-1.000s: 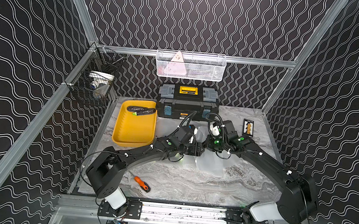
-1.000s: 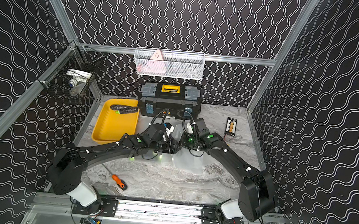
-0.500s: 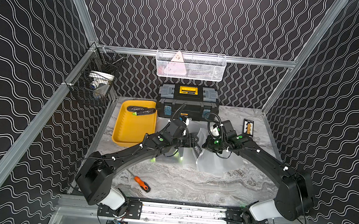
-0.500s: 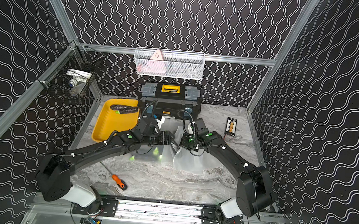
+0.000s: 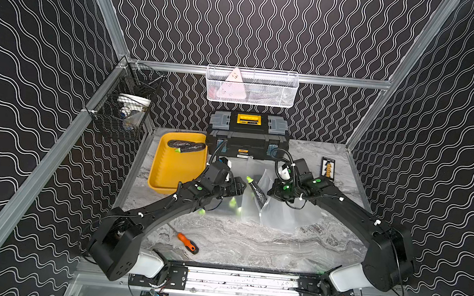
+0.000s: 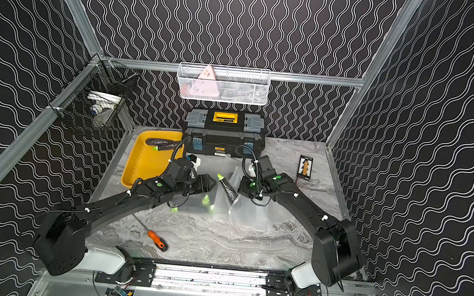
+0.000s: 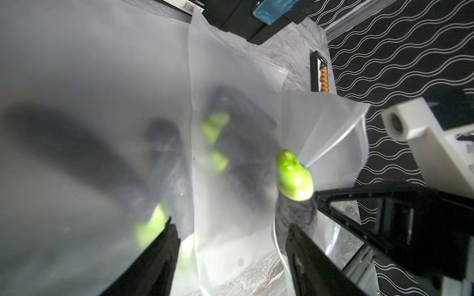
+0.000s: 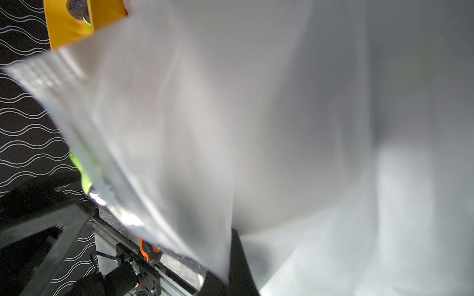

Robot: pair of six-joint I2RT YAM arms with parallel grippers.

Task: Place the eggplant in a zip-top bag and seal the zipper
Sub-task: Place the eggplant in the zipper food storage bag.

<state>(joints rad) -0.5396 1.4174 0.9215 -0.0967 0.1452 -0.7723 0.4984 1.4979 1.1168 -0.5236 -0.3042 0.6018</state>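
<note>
Pulling back from the bag mouth, your left jaws stand apart and empty in the left wrist view, where a second ago they were pressed in close at the zip-top bag (image 5: 278,214). They have let go of the eggplant (image 5: 257,194). It now leans with its dark body down inside the bag and its green stem (image 7: 295,179) poking above the rim. Your right jaws stay clenched on the bag's raised edge, holding the mouth up; the right wrist view shows the film running into them. That reads as the insertion nearly done: you likely need the stem end pushed below the zipper line before sealing, and the zipper is not yet closed. Blurred dark and green shapes show through more film lying flat under the left arm; you cannot tell what they are.

The marbled grey tabletop (image 5: 251,243) also carries a yellow tray (image 5: 158,159) with two more eggplants (image 5: 186,145) in it. A black toolbox (image 5: 246,139) sits at the back and an orange-handled screwdriver (image 5: 189,243) near the front rail. Black walls with white wavy lines close the cell in, framed in aluminium. A white mesh basket (image 5: 263,95) and a black wire basket (image 5: 121,115) hang on them.
</note>
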